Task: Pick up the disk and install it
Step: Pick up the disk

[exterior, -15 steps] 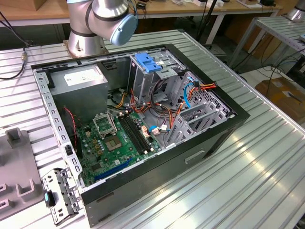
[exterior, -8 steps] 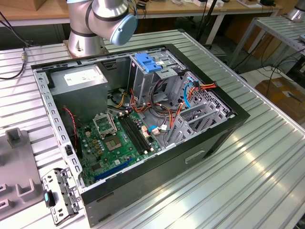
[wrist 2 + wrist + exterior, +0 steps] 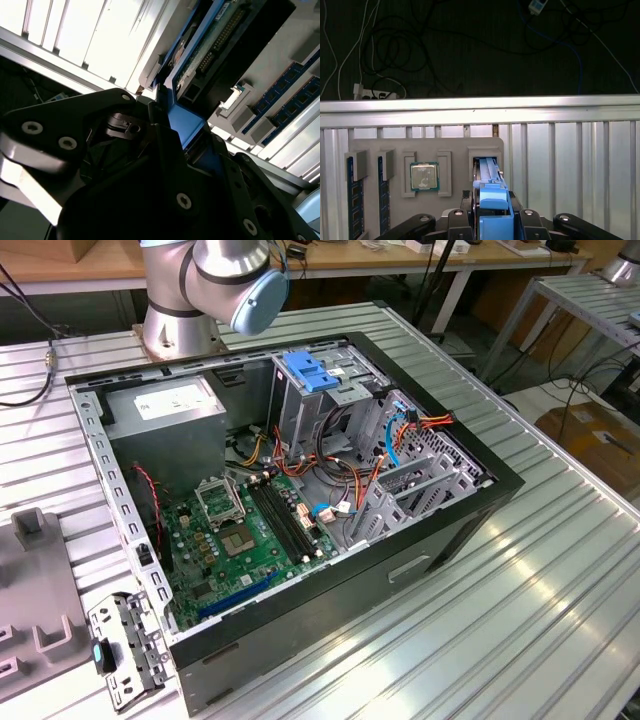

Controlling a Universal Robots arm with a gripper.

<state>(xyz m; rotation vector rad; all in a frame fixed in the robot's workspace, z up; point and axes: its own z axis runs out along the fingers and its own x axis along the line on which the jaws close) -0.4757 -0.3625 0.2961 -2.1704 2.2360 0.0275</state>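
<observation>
The disk (image 3: 487, 172) stands on edge in a slot of the grey parts tray (image 3: 455, 150), its blue plastic rail facing the camera in the first wrist view. My gripper (image 3: 492, 212) straddles that rail, with a black finger pressed against each side. In the second wrist view the disk (image 3: 220, 40) shows its green circuit-board face, and the gripper (image 3: 182, 130) is shut on the blue rail. In the exterior view the open computer case (image 3: 300, 490) lies on the table, with its bare-metal drive cage (image 3: 310, 375) topped by a blue latch.
The tray also holds a processor (image 3: 424, 176) and memory sticks (image 3: 353, 190). The ribbed aluminium table (image 3: 570, 165) ends at an edge just beyond the tray, with cables on the dark floor behind. Inside the case are a power supply (image 3: 165, 410) and motherboard (image 3: 250, 530). A loose metal bracket (image 3: 125, 645) lies beside it.
</observation>
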